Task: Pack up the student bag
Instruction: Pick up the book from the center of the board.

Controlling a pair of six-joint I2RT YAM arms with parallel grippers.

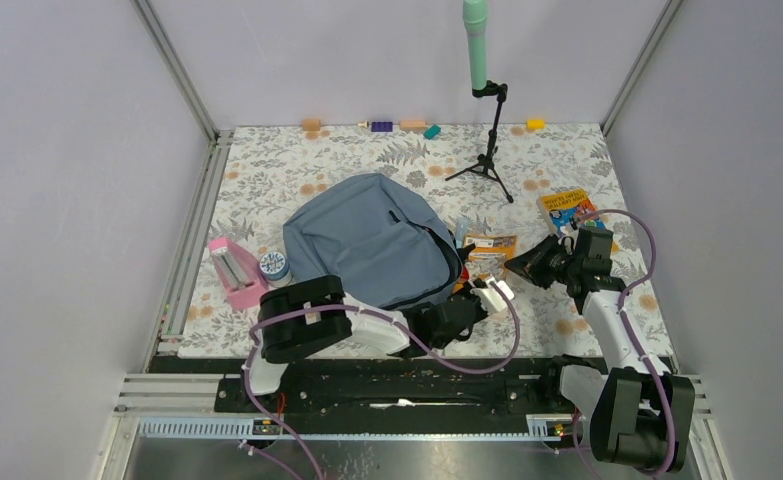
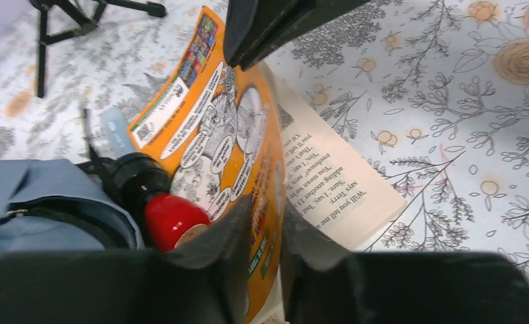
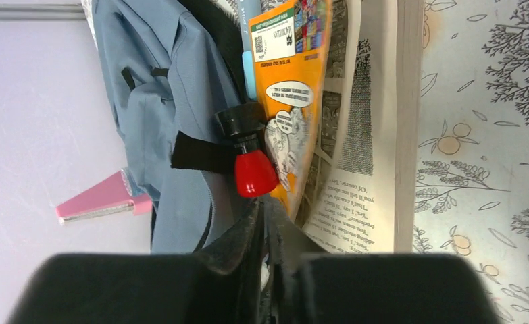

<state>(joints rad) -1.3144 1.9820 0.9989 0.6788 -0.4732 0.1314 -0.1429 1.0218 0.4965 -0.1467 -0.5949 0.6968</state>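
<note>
The student bag (image 1: 367, 240) is a grey-blue backpack lying flat mid-table, its open mouth facing right. An open orange book (image 1: 490, 247) rests against that mouth. In the left wrist view my left gripper (image 2: 267, 209) is shut on the orange book's (image 2: 214, 128) cover, one finger on each side of it. A red-capped black item (image 2: 173, 219) and a light blue pen (image 2: 116, 131) stick out of the bag (image 2: 25, 202). My right gripper (image 3: 263, 206) is shut above the orange book's right edge.
A second colourful book (image 1: 567, 210) lies at the right. A pink case (image 1: 235, 272) and a tape roll (image 1: 274, 265) sit left of the bag. A tripod stand (image 1: 487, 160) holding a green tube stands behind. Small coloured blocks (image 1: 381, 126) line the back wall.
</note>
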